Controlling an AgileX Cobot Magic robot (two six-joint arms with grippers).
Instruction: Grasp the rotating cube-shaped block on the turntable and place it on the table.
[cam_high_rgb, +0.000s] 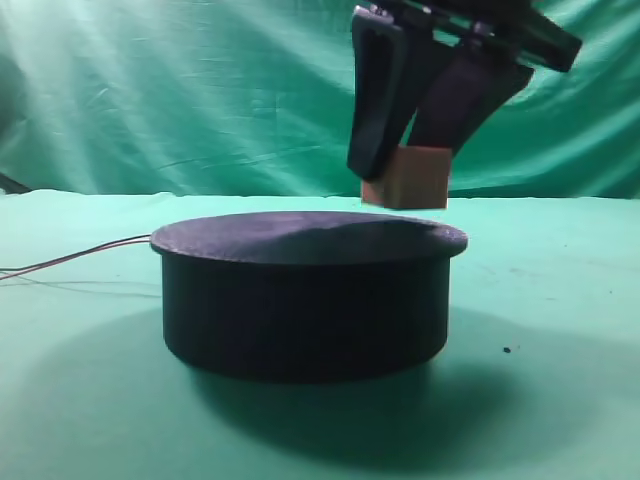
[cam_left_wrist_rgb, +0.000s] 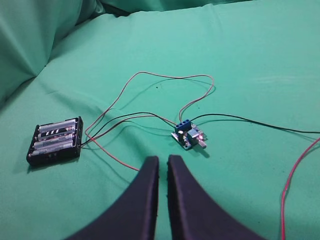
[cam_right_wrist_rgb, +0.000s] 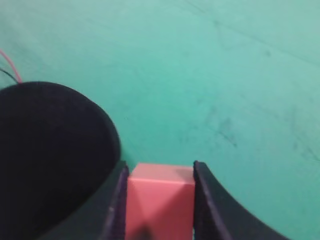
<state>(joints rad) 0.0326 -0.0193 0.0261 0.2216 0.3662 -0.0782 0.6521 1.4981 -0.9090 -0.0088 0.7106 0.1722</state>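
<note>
My right gripper (cam_high_rgb: 405, 165) is shut on the salmon-pink cube-shaped block (cam_high_rgb: 415, 178) and holds it in the air just above the right rear edge of the black turntable (cam_high_rgb: 305, 290). In the right wrist view the block (cam_right_wrist_rgb: 160, 205) sits squeezed between the two black fingers, with the turntable (cam_right_wrist_rgb: 50, 150) at the left and the green table (cam_right_wrist_rgb: 225, 75) beyond. My left gripper (cam_left_wrist_rgb: 162, 161) is shut and empty, hovering over the green cloth, away from the turntable.
In the left wrist view a black battery holder (cam_left_wrist_rgb: 55, 141) with several cells lies at the left. A small blue circuit board (cam_left_wrist_rgb: 188, 135) lies ahead of the fingers. Thin red and black wires (cam_left_wrist_rgb: 150, 80) run between them. Wires (cam_high_rgb: 80, 258) trail left from the turntable.
</note>
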